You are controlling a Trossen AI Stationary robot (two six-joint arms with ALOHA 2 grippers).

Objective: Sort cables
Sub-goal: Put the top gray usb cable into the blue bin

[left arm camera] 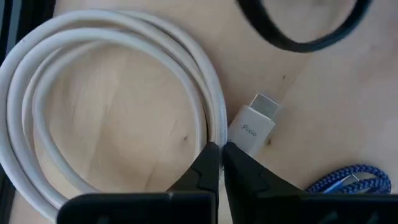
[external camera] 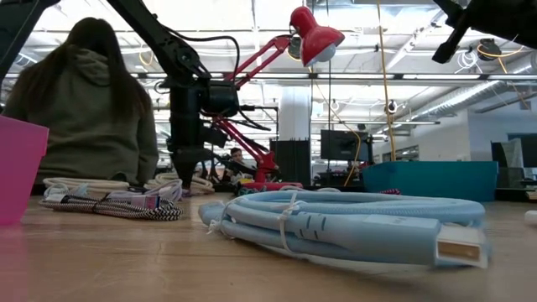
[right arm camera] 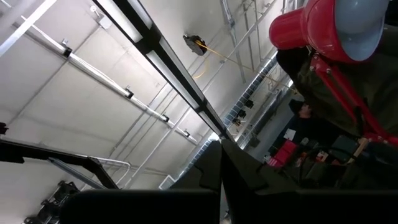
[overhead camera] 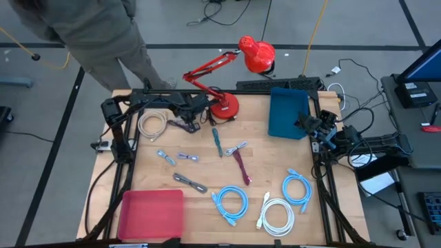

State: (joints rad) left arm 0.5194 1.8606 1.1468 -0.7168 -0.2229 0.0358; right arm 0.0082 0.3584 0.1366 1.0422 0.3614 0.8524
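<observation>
The left pincer point(left arm camera: 221, 163) is pointing down at the far left, fingers pressed together. The right pincer point(right arm camera: 221, 163) is tilting upward at the far right, fingers also together.

Two light-blue coils point(overhead camera: 231, 204), one white coil point(overhead camera: 277, 215); one beige coil point(overhead camera: 151, 125), two bins point(overhead camera: 150, 213)

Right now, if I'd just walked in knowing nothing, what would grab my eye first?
Probably the red desk lamp leaning over the table's far edge, with a teal bin beside it. Light-blue cables and a white one lie coiled near the front edge. The left gripper hovers, shut, over a beige cable at the far left.
</observation>
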